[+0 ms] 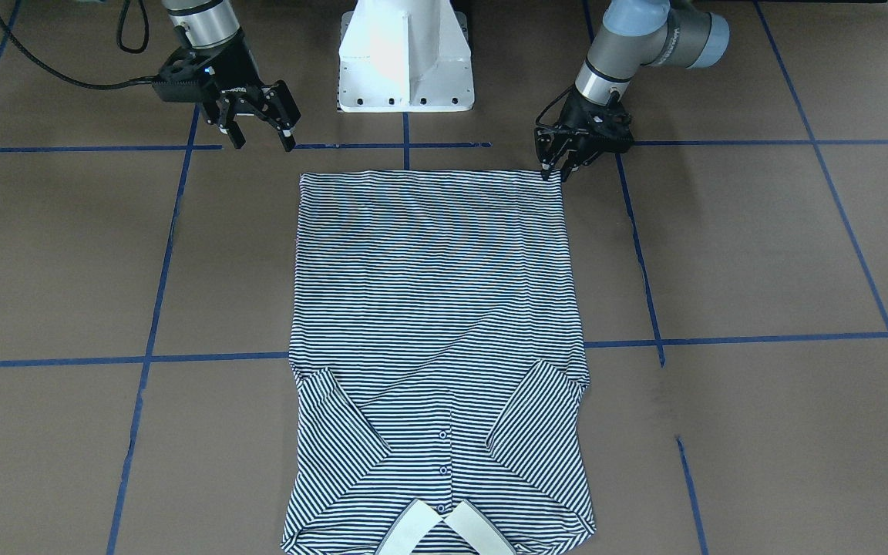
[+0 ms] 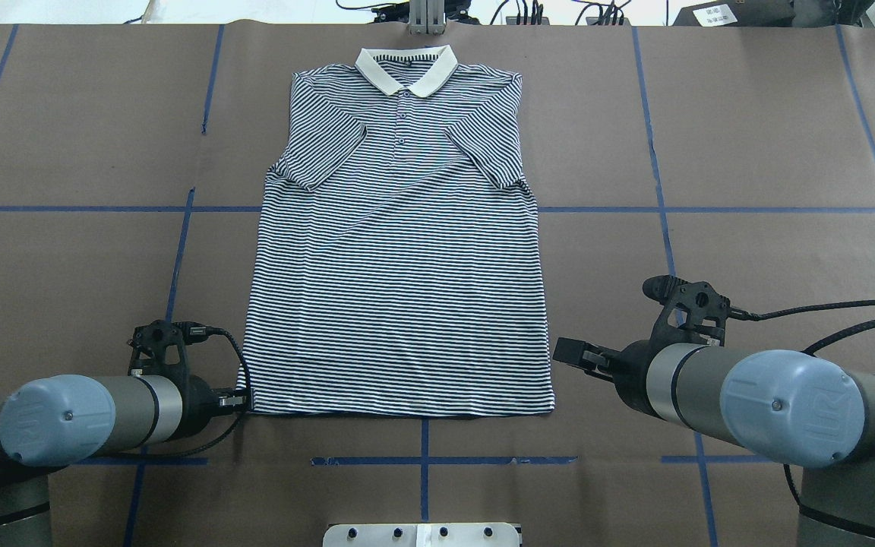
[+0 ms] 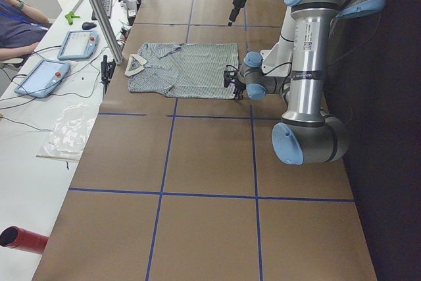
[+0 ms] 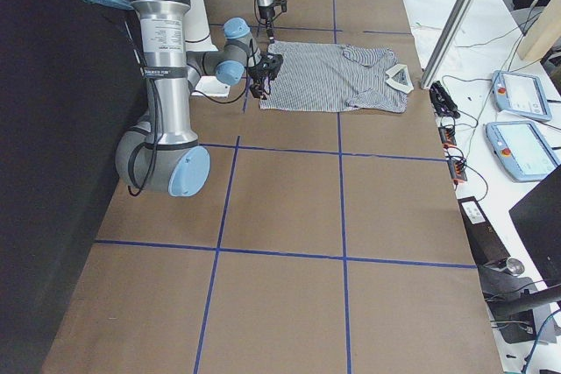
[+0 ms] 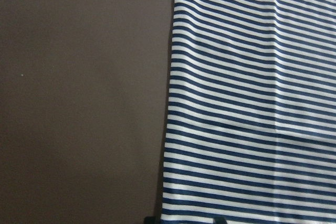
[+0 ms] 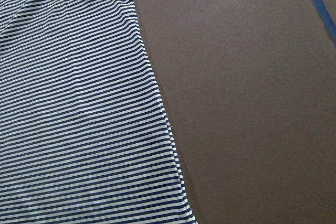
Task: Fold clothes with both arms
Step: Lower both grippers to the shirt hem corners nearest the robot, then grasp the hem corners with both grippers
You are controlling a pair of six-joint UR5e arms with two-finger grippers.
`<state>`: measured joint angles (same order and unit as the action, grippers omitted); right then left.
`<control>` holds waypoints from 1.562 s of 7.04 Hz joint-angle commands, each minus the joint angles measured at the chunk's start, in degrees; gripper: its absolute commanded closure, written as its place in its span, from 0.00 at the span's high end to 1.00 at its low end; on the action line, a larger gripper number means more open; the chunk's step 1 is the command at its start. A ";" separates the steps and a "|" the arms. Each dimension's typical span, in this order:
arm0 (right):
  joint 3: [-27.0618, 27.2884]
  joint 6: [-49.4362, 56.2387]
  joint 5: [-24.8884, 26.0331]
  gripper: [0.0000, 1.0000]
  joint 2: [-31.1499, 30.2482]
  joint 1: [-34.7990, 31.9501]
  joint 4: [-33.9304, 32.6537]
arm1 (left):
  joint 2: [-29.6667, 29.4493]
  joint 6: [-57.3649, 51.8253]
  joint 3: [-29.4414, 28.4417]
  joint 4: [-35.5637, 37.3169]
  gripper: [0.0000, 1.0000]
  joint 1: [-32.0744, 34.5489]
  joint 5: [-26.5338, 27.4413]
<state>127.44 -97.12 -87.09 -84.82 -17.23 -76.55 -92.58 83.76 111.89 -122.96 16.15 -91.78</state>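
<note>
The striped polo shirt (image 1: 436, 308) (image 2: 399, 304) lies flat and face up on the brown table. Its cream collar (image 2: 405, 68) points away from the robot, and both sleeves are folded in over the chest. My left gripper (image 1: 556, 171) (image 2: 238, 396) is low at the hem's left corner, fingers slightly apart, with the cloth not lifted. The left wrist view shows that side edge of the shirt (image 5: 252, 103) close up. My right gripper (image 1: 261, 141) (image 2: 570, 353) hangs open just outside the hem's right corner, holding nothing. The right wrist view looks down on the shirt's other edge (image 6: 79, 119).
The white pedestal base (image 1: 405, 62) stands just behind the hem. Blue tape lines (image 2: 422, 209) grid the brown table cover. Beyond the collar end are a metal post (image 3: 102, 11), teach pendants (image 3: 43, 77) and a seated person (image 3: 13, 24).
</note>
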 commanded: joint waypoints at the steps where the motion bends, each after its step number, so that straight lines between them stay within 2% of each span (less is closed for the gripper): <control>1: 0.00 0.00 -0.01 0.96 0.01 0.00 0.00 | 0.03 0.00 -0.18 0.09 0.09 0.02 0.38; 2: 0.00 0.00 0.08 0.96 0.01 0.09 0.00 | 0.03 -0.09 -0.18 0.09 0.00 0.02 0.29; 3: 0.00 -0.09 0.17 0.96 0.01 0.09 0.00 | 0.12 -0.26 -0.18 0.26 0.00 -0.06 0.38; 4: -0.44 -2.35 1.73 0.87 0.44 1.39 -0.17 | -0.06 -0.52 -0.09 0.70 0.00 -0.15 0.38; 5: -2.18 -6.81 2.88 0.68 1.06 2.97 -1.05 | -0.32 -0.53 0.26 0.70 0.00 -0.41 0.29; 6: -3.59 -7.29 3.07 0.63 3.67 3.60 -3.93 | -0.58 -0.53 0.44 0.70 0.00 -0.42 0.20; 8: -6.83 -7.47 5.16 0.63 9.48 5.52 -11.66 | -1.46 -0.53 0.61 0.70 0.00 -0.42 0.12; 11: -11.24 -7.47 6.06 0.63 11.79 6.50 -11.51 | -1.90 -0.44 0.88 0.70 0.00 -0.42 -0.06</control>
<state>117.65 -104.58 -81.23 -73.60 -11.17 -87.95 -94.35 83.31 112.67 -122.26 15.73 -91.80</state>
